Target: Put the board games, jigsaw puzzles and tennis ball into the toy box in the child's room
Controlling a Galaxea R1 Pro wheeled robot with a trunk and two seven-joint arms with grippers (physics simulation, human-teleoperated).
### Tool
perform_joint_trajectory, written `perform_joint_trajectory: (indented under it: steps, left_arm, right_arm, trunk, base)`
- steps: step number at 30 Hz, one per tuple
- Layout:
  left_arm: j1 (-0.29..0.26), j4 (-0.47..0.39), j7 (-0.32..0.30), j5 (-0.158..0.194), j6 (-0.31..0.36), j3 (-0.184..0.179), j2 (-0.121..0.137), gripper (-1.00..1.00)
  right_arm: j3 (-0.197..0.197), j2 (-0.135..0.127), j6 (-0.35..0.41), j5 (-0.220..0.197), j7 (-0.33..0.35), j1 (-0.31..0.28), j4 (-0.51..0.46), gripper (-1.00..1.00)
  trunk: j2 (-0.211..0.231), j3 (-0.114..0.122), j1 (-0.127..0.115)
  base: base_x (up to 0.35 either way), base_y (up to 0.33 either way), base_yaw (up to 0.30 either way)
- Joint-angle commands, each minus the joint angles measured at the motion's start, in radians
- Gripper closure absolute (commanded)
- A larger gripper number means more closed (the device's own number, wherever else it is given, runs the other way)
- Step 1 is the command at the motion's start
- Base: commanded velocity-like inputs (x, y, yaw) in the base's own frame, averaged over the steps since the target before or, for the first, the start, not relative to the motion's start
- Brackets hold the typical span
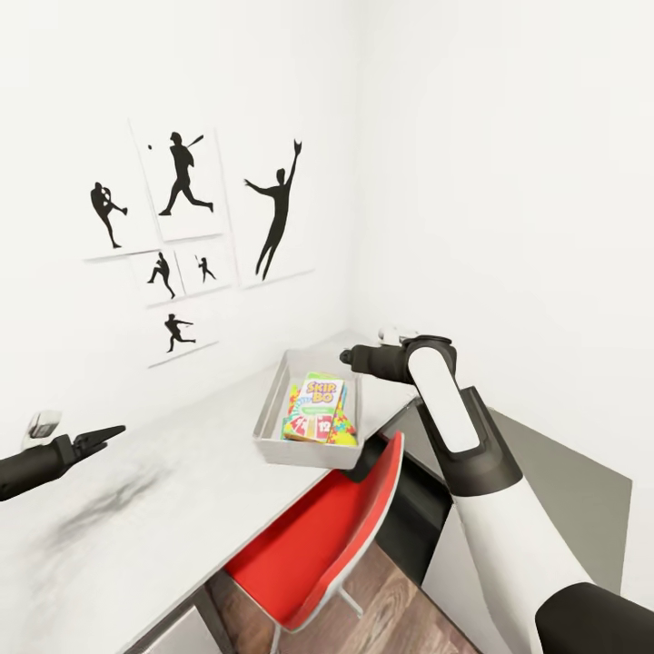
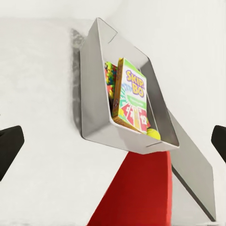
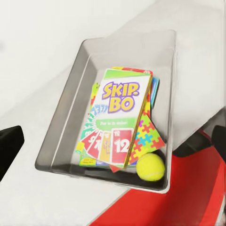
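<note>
a red moulded chair with a curved glossy seat (image 1: pixel 318 536) sits at about six o'clock in the head view, tucked partly under the desk edge, its pale metal legs (image 1: pixel 350 601) resting on a brown wood-plank floor (image 1: pixel 400 618). at about ten o'clock, a cluster of white posters bearing black athlete silhouettes (image 1: pixel 195 232) hangs on the plain white wall (image 1: pixel 509 182). the same red seat shows in the right wrist view (image 3: pixel 188 202).

From my seat, the table (image 1: pixel 136 509) lies bare from 9 to 11 o'clock, easy passage. At 12 the toy box (image 1: pixel 272 413) blocks, and the red chair (image 1: pixel 327 536) crowds its near rim toward 1.
</note>
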Motion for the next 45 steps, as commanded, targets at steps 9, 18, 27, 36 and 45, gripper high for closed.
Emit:
perform_joint_trajectory:
  steps: [9, 18, 27, 36, 45]
  left_arm:
    - [-0.001, 0.0, -0.005, -0.002, 0.004, 0.006, 0.0, -1.0]
    - [-0.001, 0.0, -0.005, -0.003, 0.005, 0.007, 0.0, -1.0]
    - [-0.001, 0.0, -0.005, -0.004, 0.005, 0.007, 0.0, -1.0]
    - [-0.001, 0.0, -0.005, -0.004, 0.005, 0.007, 0.0, -1.0]
    - [-0.001, 0.0, -0.005, -0.003, 0.005, 0.008, 0.0, -1.0]
  right_arm:
    - [0.0, 0.0, 0.004, -0.01, -0.007, 0.0, 0.002, -1.0]
    - [0.0, 0.0, 0.004, -0.01, -0.005, 0.0, 0.003, -1.0]
    - [-0.001, -0.003, 0.004, -0.009, -0.005, 0.0, 0.004, -1.0]
    - [-0.001, -0.003, 0.005, -0.005, -0.004, 0.001, 0.008, -1.0]
    - [0.004, -0.004, 0.006, -0.001, -0.004, 0.034, 0.014, -1.0]
  trunk:
    - [-0.002, -0.002, 0.0]
    - [-0.002, -0.002, 0.0]
    - [-0.002, -0.002, 0.0]
    - [-0.002, -0.003, 0.0]
    - [-0.002, -0.003, 0.0]
  base:
    - [-0.141, 0.0, -0.22]
    - [-0.013, 0.0, -0.279]
    - [-0.125, 0.0, -0.283]
    - [-0.105, 0.0, -0.191]
    - [-0.079, 0.0, -0.015]
